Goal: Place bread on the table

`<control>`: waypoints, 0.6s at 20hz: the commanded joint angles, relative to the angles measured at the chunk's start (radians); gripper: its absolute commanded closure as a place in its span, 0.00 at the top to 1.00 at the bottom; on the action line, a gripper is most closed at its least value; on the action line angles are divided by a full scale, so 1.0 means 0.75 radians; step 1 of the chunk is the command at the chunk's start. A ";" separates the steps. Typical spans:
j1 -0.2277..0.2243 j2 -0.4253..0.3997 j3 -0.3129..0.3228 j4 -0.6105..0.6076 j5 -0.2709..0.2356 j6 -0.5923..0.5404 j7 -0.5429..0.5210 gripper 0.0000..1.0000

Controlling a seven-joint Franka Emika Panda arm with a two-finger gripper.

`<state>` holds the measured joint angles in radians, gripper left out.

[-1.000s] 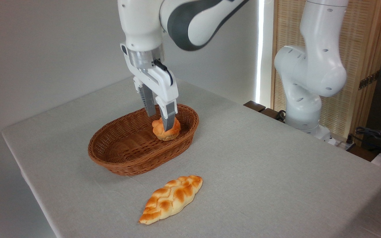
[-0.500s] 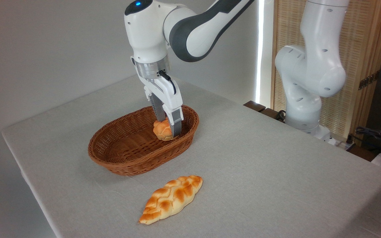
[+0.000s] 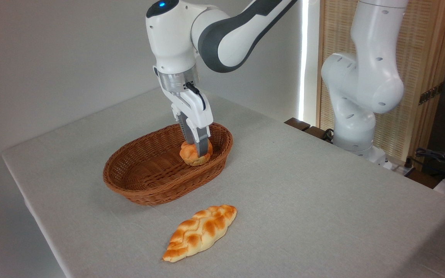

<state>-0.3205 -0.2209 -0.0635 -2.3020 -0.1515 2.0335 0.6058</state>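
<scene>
The bun (image 3: 194, 154) sits inside the wicker basket (image 3: 149, 189), at its right end near the rim. The gripper (image 3: 198, 147) reaches straight down into the basket with its fingers (image 3: 203, 146) still wide open but closing around the bun, not yet pinching it. The basket rests on the grey table (image 3: 323, 193). A braided loaf (image 3: 200, 232) lies on the cloth in front of the basket, apart from it.
</scene>
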 commanded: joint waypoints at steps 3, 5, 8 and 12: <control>0.008 -0.039 0.009 -0.003 0.024 0.029 -0.006 0.29; 0.014 -0.045 0.031 0.060 0.024 0.015 -0.014 0.30; 0.018 -0.051 0.103 0.167 0.022 -0.020 -0.016 0.30; 0.018 -0.053 0.217 0.314 0.132 -0.173 0.000 0.32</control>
<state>-0.3022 -0.2602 0.0415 -2.1509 -0.1298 2.0016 0.6058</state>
